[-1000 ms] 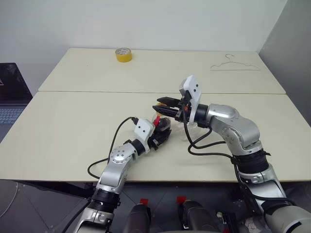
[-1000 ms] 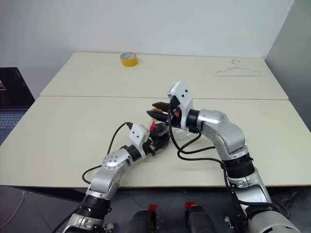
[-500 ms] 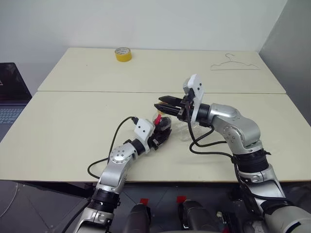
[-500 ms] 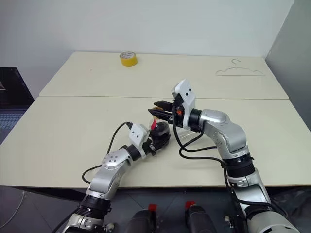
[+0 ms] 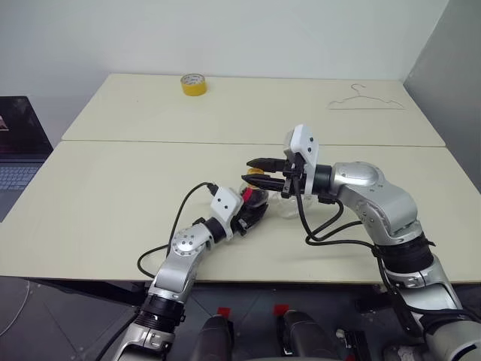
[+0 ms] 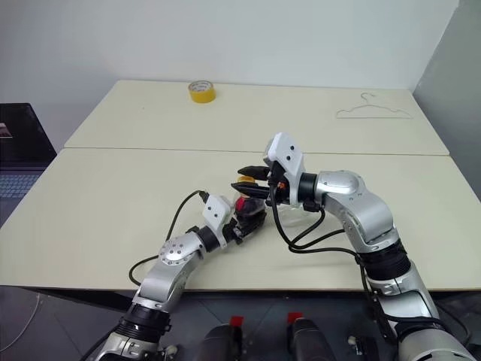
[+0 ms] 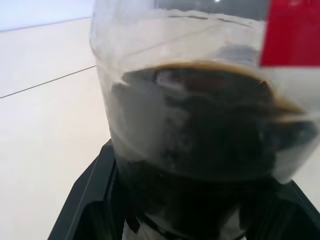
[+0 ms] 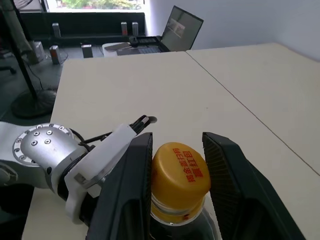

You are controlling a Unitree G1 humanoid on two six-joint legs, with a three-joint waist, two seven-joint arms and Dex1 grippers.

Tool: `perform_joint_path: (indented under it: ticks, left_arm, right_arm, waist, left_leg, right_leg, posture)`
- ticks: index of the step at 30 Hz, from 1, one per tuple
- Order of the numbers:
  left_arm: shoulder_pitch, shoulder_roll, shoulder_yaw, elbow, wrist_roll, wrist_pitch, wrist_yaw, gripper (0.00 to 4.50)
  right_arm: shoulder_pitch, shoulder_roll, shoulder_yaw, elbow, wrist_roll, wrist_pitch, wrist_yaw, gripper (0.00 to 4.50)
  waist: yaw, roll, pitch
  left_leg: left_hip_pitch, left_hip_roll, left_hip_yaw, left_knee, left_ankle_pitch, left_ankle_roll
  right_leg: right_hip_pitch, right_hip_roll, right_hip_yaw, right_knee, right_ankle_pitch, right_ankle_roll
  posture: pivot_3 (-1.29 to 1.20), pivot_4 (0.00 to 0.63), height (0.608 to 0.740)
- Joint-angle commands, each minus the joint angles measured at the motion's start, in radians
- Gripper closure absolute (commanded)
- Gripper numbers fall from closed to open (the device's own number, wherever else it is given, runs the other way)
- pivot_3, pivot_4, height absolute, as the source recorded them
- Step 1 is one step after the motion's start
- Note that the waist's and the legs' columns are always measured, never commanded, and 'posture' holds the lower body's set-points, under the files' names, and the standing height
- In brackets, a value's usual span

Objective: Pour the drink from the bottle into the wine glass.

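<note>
the left tool (image 5: pixel 254 214) is clenched around the bottle (image 5: pixel 253 198) on the near bench (image 5: pixel 98 203); dark drink (image 7: pixel 200 130) fills its lower part; the right tool (image 8: pixel 177 170) has a finger on each side of the yellow cap (image 8: pixel 180 172), and i cannot tell if it squeezes; the wine glass (image 5: pixel 289 203) stands just to the right of the bottle; far back lie a tape roll (image 5: pixel 192 84) and a hanger (image 5: pixel 365 101)
</note>
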Motion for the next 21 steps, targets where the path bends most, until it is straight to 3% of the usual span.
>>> perform_joint_path:
  ticks: [1,21]
  left_arm:
    - [0.069,0.019,-0.022,0.103,0.04,0.068,0.007,1.87]
    - [0.075,0.02,-0.021,0.096,0.04,0.073,0.011,1.87]
  right_arm:
    - [-0.013,-0.017,0.007,-0.07,0.0,-0.038,0.041,3.25]
    - [-0.041,0.012,-0.023,-0.043,0.012,-0.036,0.023,3.25]
  waist:
    - [0.0,0.0,0.0]
    - [0.0,0.001,-0.001]
  left_leg:
    - [0.0,0.0,0.0,0.0,0.0,0.0]
    - [0.0,0.0,0.0,0.0,0.0,0.0]
  right_leg:
    - [0.0,0.0,0.0,0.0,0.0,0.0]
    - [0.0,0.0,0.0,0.0,0.0,0.001]
  posture:
    - [0.0,0.15,0.74]
    - [0.0,0.15,0.74]
